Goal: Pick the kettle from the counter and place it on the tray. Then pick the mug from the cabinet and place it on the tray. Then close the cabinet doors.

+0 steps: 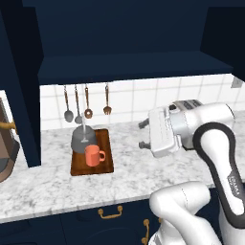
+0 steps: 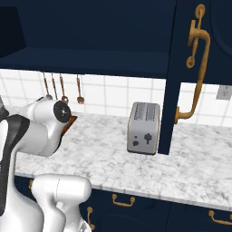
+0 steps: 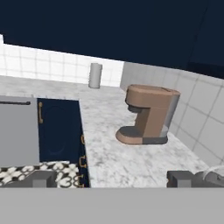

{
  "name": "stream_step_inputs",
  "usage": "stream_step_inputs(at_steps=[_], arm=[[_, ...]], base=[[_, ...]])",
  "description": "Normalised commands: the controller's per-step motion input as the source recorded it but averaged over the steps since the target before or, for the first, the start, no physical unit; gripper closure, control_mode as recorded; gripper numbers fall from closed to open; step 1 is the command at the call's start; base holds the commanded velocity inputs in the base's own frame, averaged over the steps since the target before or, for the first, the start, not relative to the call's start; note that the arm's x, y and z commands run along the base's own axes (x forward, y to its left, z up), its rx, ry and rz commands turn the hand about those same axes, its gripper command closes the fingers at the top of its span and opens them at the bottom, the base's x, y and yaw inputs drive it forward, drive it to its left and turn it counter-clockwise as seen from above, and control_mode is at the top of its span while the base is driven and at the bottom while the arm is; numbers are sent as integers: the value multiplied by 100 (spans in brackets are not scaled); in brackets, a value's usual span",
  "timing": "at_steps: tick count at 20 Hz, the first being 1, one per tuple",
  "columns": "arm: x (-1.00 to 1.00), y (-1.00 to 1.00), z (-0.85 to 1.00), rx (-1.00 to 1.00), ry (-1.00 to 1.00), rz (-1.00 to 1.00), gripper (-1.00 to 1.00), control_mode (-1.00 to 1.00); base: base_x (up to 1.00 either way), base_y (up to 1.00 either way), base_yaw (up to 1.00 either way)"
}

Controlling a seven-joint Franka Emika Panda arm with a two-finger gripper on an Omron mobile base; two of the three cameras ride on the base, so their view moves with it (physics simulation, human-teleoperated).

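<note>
The reddish-brown tray (image 1: 106,162) lies on the marbled counter (image 1: 143,179) below the open navy cabinet (image 1: 129,67). On it stand the dark grey kettle (image 1: 83,140) and, in front of it, the salmon-orange mug (image 1: 94,155). My gripper (image 1: 142,134) hangs above the counter to the right of the tray, fingers pointing left, open and empty. Both cabinet doors stand open: the left one (image 1: 21,95) and the right one (image 2: 186,77) with its gold handle. In the hand view my gripper (image 3: 112,178) looks along the counter.
A silver toaster (image 2: 144,128) stands on the counter at the right, partly behind my arm in the left base view. Utensils (image 1: 86,106) hang on the tiled wall. A brown coffee machine (image 3: 148,116) and a grey canister (image 3: 95,75) stand further left.
</note>
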Motion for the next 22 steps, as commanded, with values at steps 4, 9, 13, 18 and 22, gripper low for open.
stream_step_inputs(at_steps=[4, 9, 13, 18, 22], arm=[[-44, 0, 18, 0, 0, 0, -100, -100], [-28, 0, 25, -1, 0, 0, -100, -100], [-33, -2, 31, -2, -4, 0, -100, -100], [-31, 8, 26, -1, -8, 5, -100, -100], [-31, 9, 39, 0, -32, 11, -100, -100]], base=[[0, 0, 0], [0, 0, 0], [0, 0, 0], [0, 0, 0], [0, 0, 0]])
